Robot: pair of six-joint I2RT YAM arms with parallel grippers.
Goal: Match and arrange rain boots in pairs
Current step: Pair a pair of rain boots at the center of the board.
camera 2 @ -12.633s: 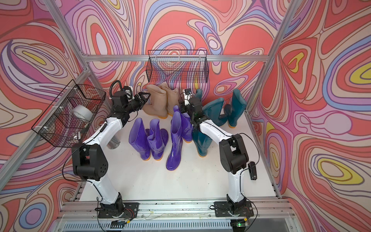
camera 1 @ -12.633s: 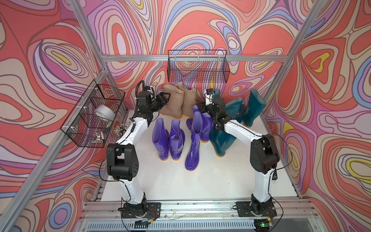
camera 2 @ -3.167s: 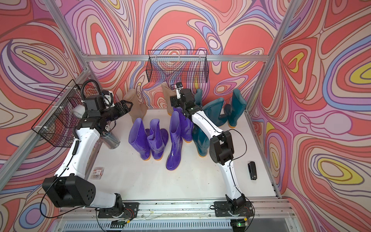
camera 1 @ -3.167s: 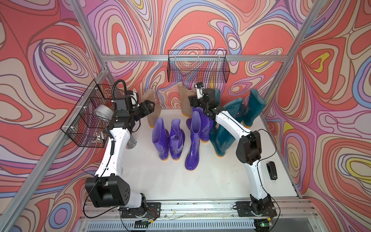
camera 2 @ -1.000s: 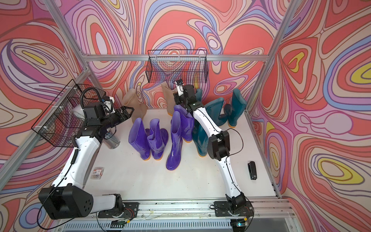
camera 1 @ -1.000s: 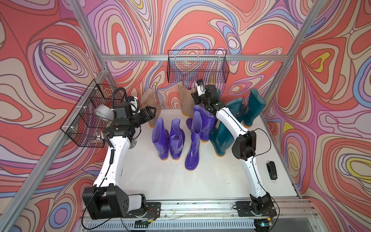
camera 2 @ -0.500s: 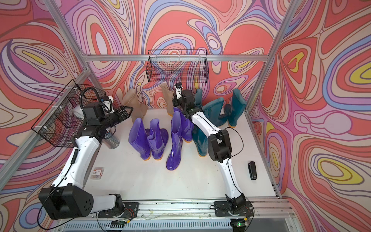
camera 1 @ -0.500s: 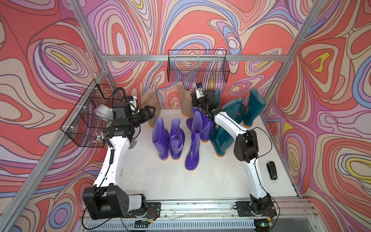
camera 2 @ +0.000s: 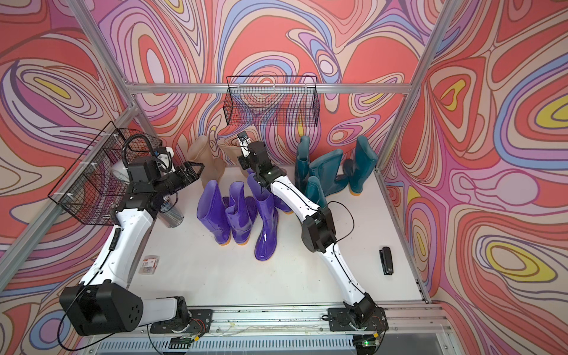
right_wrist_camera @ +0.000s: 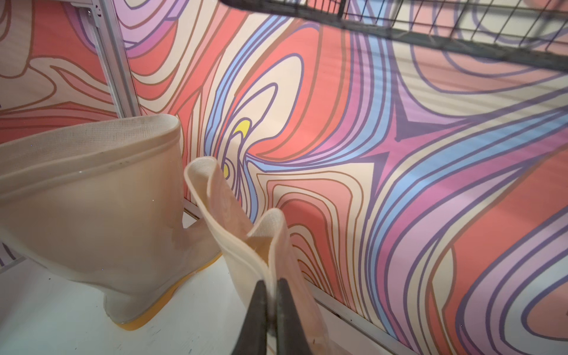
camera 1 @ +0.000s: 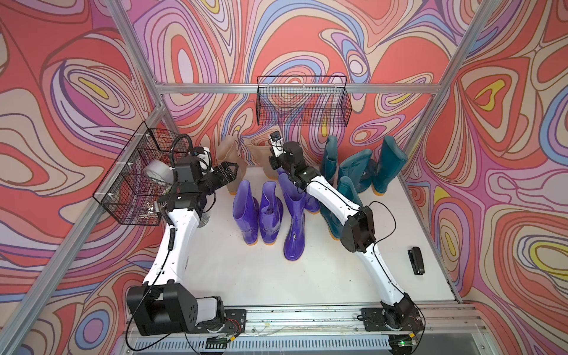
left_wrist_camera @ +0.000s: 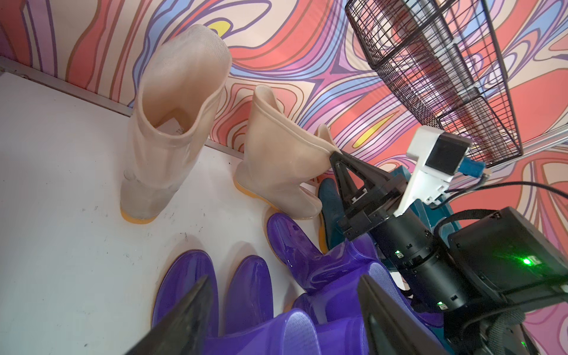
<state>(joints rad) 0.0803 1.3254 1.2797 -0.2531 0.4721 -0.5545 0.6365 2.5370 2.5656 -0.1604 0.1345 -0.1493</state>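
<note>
Beige rubber folds where my right gripper (right_wrist_camera: 268,285) pinches the rim of a boot (right_wrist_camera: 224,215) by the back wall (right_wrist_camera: 399,153) (left gripper (left_wrist_camera: 282,295) gapes empty), so pulling toward its mate (right_wrist_camera: 92,199) could slip the grip or topple it.

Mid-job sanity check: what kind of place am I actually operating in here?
Most likely a purpose-built robot test booth, not a real hallway: swirl-printed wall panels on an aluminium frame, a mounting rail along the front of the white tabletop, and a wire basket hung above the rain boots.
</note>
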